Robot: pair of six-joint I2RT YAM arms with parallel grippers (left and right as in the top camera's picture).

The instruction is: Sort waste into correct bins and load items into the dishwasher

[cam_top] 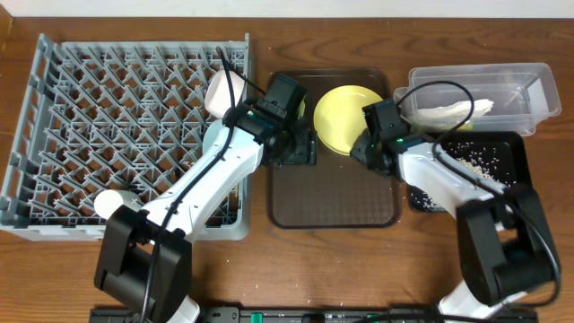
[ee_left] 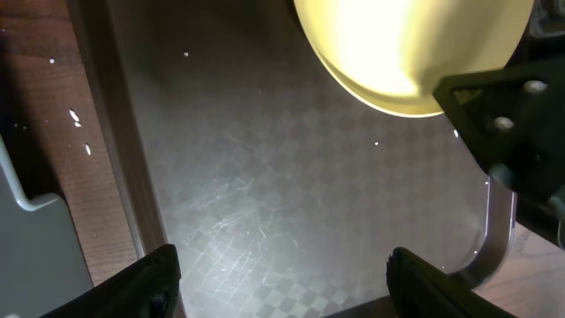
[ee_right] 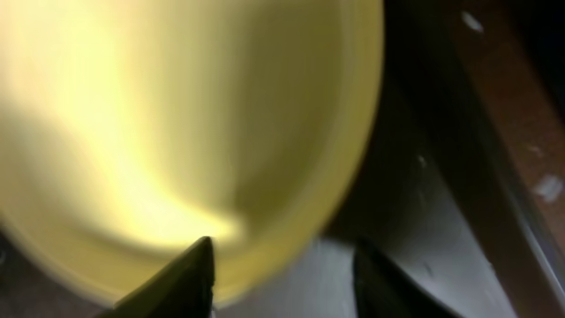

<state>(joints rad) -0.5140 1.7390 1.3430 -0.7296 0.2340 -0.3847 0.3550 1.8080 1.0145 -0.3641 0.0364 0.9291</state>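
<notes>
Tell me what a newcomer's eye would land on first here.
The bright yellow plate at the far end of the dark brown serving tray stands out most, with the left gripper open near it and the right gripper closing at its edge. The large grey-blue dish rack fills the table's left side. On the right, a clear tub holds a white paper strip, beside a black tray dotted with rice scraps.
</notes>
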